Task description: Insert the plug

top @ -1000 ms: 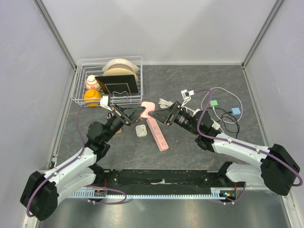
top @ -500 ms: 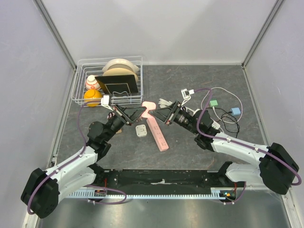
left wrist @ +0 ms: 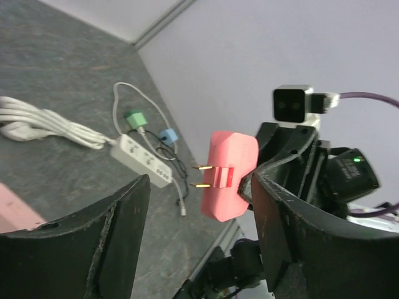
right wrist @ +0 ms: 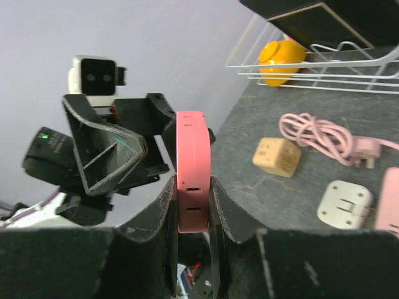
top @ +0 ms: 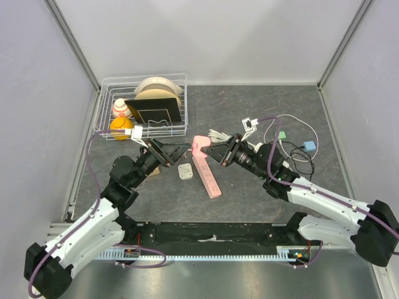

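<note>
Just under your right gripper (right wrist: 192, 190) lies the pink power strip (top: 209, 177), and that gripper is clenched on the flat sides of the pink plug (right wrist: 191, 143), held aloft just ahead of your spread, empty left gripper (left wrist: 198, 187); it looks like light, rigid, smooth plastic, so grip the body, never the prongs (left wrist: 202, 167).

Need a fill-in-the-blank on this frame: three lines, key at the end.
The right pincer clamps a plug coloured ___.
The left pincer stands ___, holding nothing.
The plug shows ___ brass prongs.
Missing words: pink; open; two.
</note>
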Controlling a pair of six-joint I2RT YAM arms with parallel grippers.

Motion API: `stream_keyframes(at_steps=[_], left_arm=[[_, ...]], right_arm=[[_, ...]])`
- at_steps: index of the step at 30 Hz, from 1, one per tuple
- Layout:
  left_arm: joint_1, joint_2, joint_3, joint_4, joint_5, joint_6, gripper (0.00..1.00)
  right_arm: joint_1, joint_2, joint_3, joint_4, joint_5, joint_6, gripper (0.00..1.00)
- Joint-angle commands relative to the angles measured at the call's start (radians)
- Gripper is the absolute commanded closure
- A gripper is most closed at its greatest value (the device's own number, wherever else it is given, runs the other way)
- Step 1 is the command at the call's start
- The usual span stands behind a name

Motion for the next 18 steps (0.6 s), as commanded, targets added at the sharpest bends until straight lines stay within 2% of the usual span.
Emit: stream_keyframes(at_steps=[1,5,8,12,18], left_arm=[[-0.006,-0.041,0.079,-0.250,-0.115,0.203,0.27],[-0.006,0.008,0.087,-0.366,-0.112,0.222,0.26],[-0.015,0.115,0.106,-0.424,-0.063,0.194,0.26],[-0.084,0.264,0.193,-0.520,-0.074,0.193,0.26],[-0.179,0.468,0.293,-0.581,-0.112,0.174,0.39]], right_arm=[[0.000,-0.073,0.100,-0.256,0.097,-0.142,1.00],[0.000,-0.116,0.178,-0.556,0.229,-0.239,1.00],[0.000,-0.148,0.201,-0.731,0.341,-0.284,1.00],[0.000,-0.182,0.212,-0.856,0.427,-0.325,1.00],[0.000,-0.205,0.204,-0.933,0.470,-0.348,1.00]])
